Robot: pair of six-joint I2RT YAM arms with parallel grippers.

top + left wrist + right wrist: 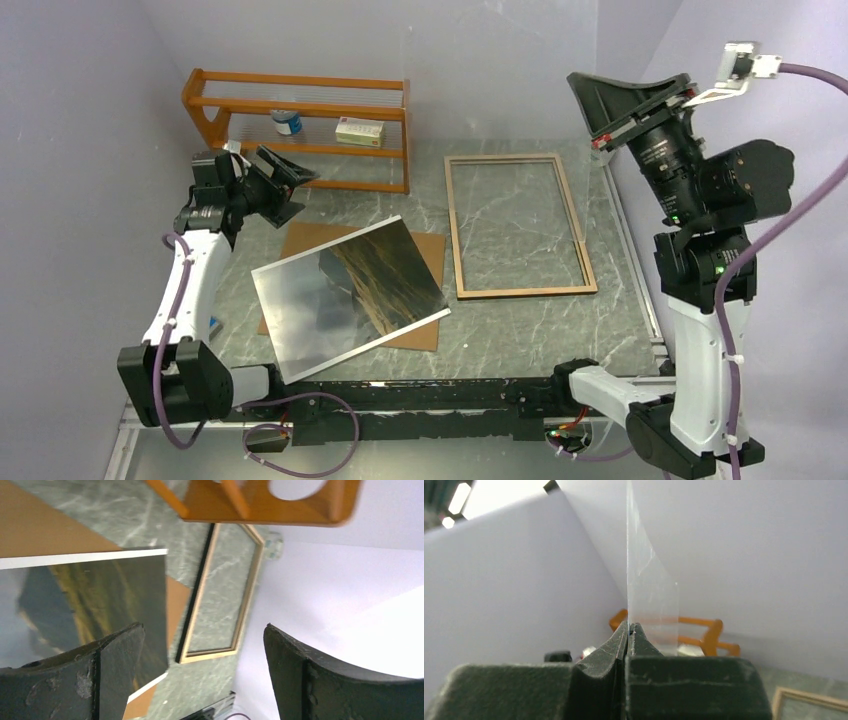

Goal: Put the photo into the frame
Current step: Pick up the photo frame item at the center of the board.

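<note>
- Currently the frame lies flat on the marbled table, with its light wood-coloured side up. The table surface shows through its opening.
- The photo lies picture side up to the left of the frame, close to it but not touching. It is turned at an angle to the frame, and glare washes out the half of the photo that is farther from the frame.
- A brown backing board is under the photo. Its corners stick out on the side toward the frame.
- The left gripper hovers farther left of the frame, above the far corner of the board. Its jaws are spread wide apart with nothing between them.
- The right gripper is raised high on the right side of the frame. Its jaws are pressed together on the edge of a clear sheet, which stands up thin and upright from the fingertips.
- An orange-brown shelf rack stands behind the frame and to its left, against the back wall. It carries a small bottle and a small box.
</note>
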